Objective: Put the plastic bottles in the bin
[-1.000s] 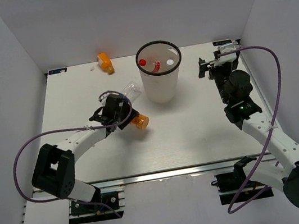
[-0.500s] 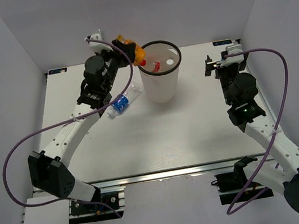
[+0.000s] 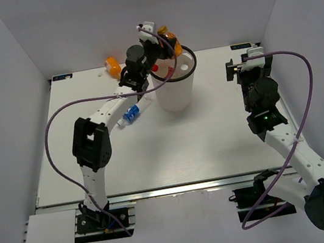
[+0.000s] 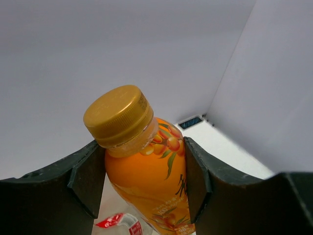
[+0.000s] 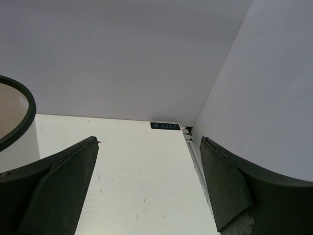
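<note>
Left gripper (image 4: 145, 182) clamping orange bottle (image 4: 142, 154), hovering over bin (image 3: 173, 95) rim, upper centre. Next: opening jaws for drop. Right gripper (image 5: 146, 183) gaping wide, empty.

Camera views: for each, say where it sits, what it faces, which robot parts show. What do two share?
Top external: above, behind the bases, facing down on the table; both arms show.
Left wrist: behind the left gripper, facing the orange bottle between its fingers.
Right wrist: behind the right gripper, facing the far right corner past open fingers.
Shared: that bottle, top and left wrist.
</note>
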Available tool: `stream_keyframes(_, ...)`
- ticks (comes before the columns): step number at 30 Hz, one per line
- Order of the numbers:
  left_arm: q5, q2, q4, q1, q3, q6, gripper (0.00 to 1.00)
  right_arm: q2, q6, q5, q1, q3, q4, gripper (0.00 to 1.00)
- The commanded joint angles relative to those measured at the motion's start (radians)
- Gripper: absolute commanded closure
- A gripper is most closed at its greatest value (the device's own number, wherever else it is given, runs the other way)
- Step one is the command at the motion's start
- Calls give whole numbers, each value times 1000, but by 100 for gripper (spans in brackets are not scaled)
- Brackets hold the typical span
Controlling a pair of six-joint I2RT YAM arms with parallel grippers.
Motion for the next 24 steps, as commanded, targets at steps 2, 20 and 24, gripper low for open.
stream_keyframes(2,-7,2,56,-49,31,140,84,8,-22,34,-18,2,66,11)
stream_keyframes(20,-375,115,-108,-135,20,395,87,-1,-11,11,-35,-4,46,11)
stream_keyframes(24,-353,111,-146,-137,25,377,57,-2,-9,13,-37,-6,47,11)
